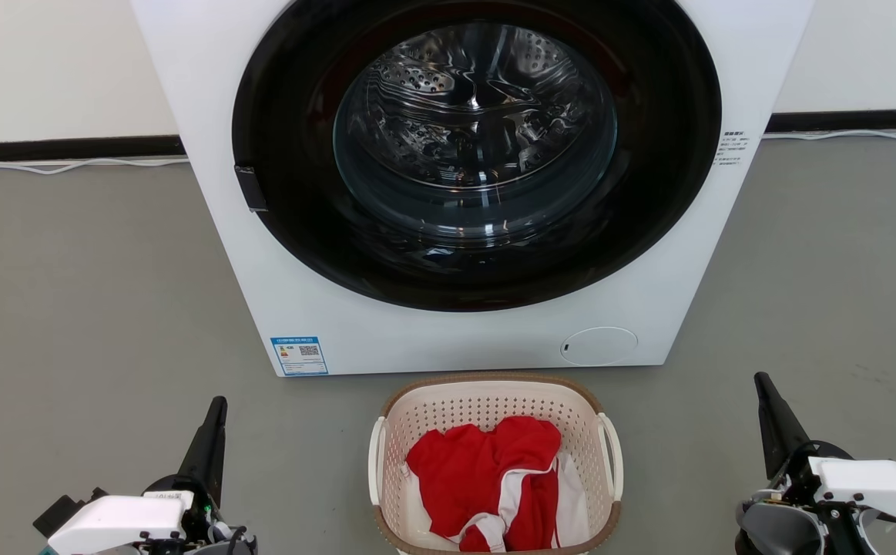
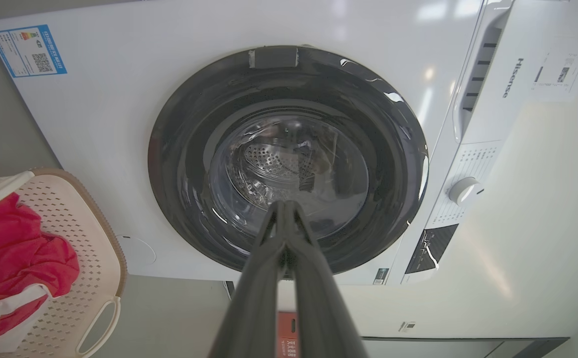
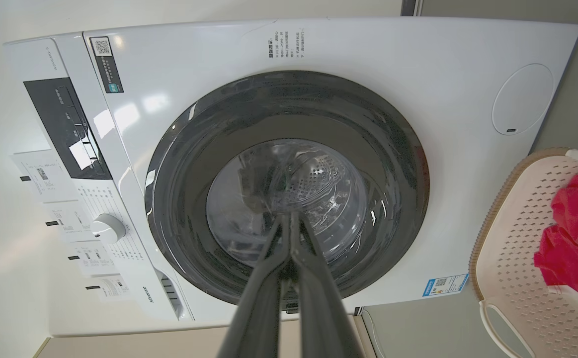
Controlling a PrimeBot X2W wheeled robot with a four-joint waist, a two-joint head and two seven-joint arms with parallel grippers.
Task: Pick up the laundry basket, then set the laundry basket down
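**Desk:** What is sitting nearest the lens?

**Photographer:** The left gripper (image 1: 219, 405) and the right gripper (image 1: 762, 383) are hovering at the lower corners of the head view. Each is pressing its two dark fingers together on nothing. Between them, the laundry basket (image 1: 486, 380) is resting on the grey floor (image 1: 93, 308), well apart from both grippers.

**Desk:** What is it carrying?

**Photographer:** A red garment (image 1: 486, 470) with white trim is lying crumpled inside, spreading over a white cloth (image 1: 573, 501).

**Desk:** And beyond?

**Photographer:** A white front-loading washing machine (image 1: 417, 343) is standing just behind the basket's brown rim. Its dark round door (image 1: 286, 154) is facing the robot, with the steel drum (image 1: 474, 116) showing through the glass. A blue energy label (image 1: 299, 355) is sticking to the lower left corner of the machine's front. Farther back, a white cable (image 1: 70, 165) is running along a dark baseboard (image 1: 62, 146) under a pale wall (image 1: 47, 62).
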